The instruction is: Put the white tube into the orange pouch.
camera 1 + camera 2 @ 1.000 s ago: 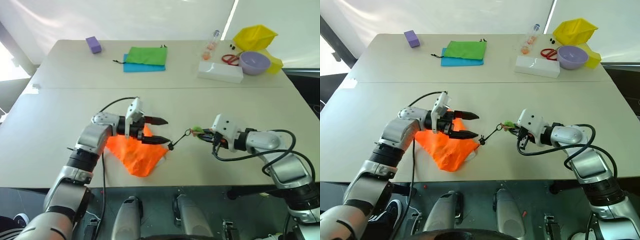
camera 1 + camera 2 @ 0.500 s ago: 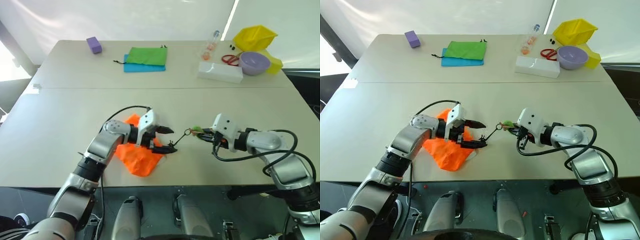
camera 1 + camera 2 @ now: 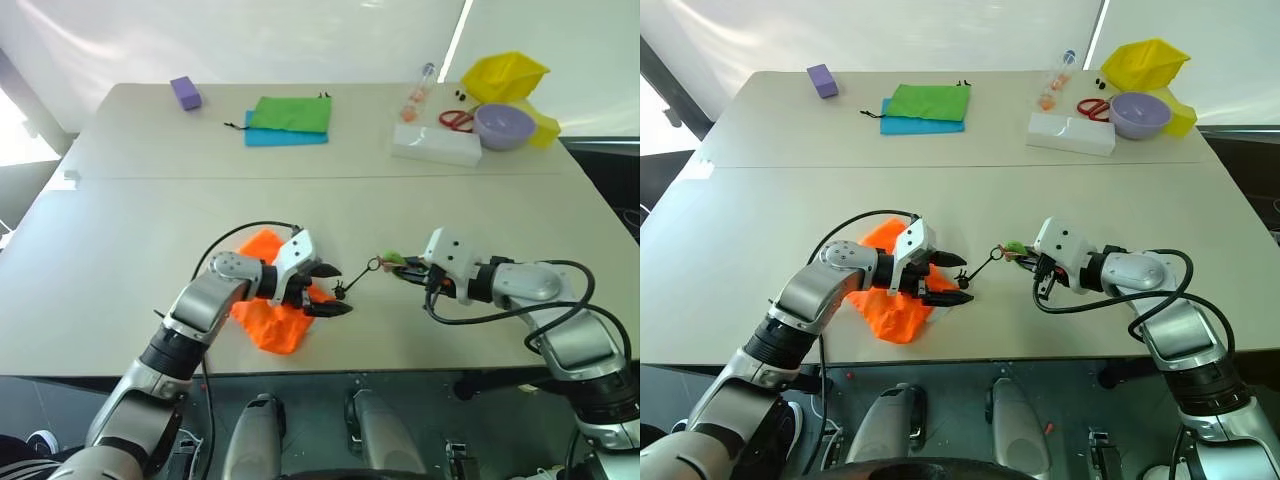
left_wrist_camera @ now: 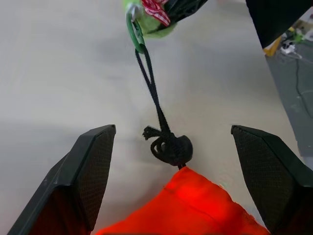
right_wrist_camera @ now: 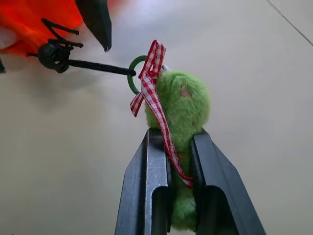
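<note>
Table: I see beige top, seam across, white curtain behind | pouch lies at near edge, clear tube behind white box | left gripper jaws spread over cord knot | right gripper pinching green toggle | far side: green pouch, box, bowl.

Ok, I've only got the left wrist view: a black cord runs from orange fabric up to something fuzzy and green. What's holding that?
Observer: The right gripper is shut on it: a small green plush charm with a red checked ribbon.
Reviewer: How does the bag lie?
Observer: The orange fabric drawstring pouch lies crumpled near the table's front edge.
Reviewer: Any other pouches?
Observer: A flat green pouch lies on a blue pouch at the far side.
</note>
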